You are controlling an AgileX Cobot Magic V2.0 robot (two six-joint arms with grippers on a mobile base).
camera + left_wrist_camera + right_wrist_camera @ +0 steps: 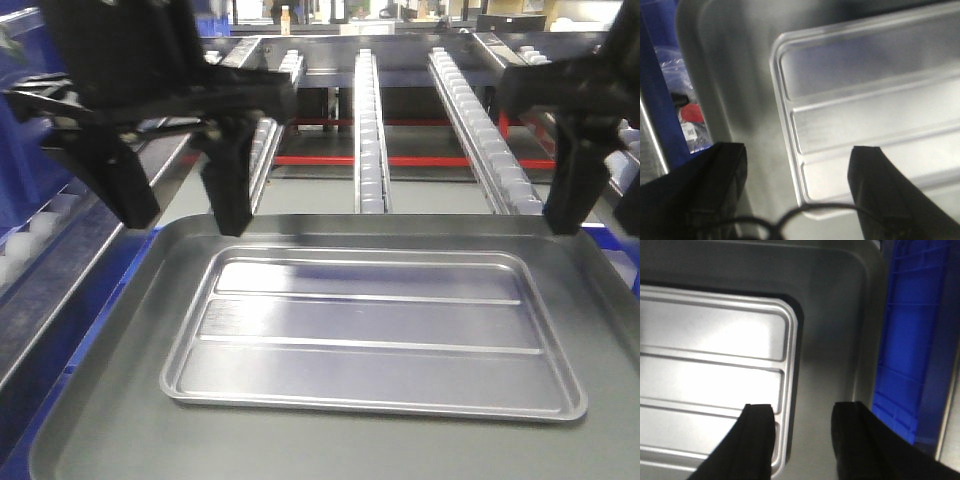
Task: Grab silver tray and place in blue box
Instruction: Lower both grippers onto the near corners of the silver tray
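Observation:
The silver tray [372, 335], shiny with two long ridges, lies flat inside a larger dull grey tray [120, 400]. Blue box edges show beside the grey tray, on the left [125, 295] and in the right wrist view [905, 340]. My left gripper [186, 220] is open and empty above the grey tray's far left corner. In the left wrist view its fingers straddle the silver tray's left rim [790, 145] from above. My right gripper [597, 228] is open and empty at the far right. Its fingers straddle the tray's right rim [791, 360].
Roller conveyor rails [370, 130] and red bars [420, 160] run behind the trays. A metal rail [60, 270] and blue crates stand on the left. Bagged items with a red part [690, 114] lie left of the grey tray.

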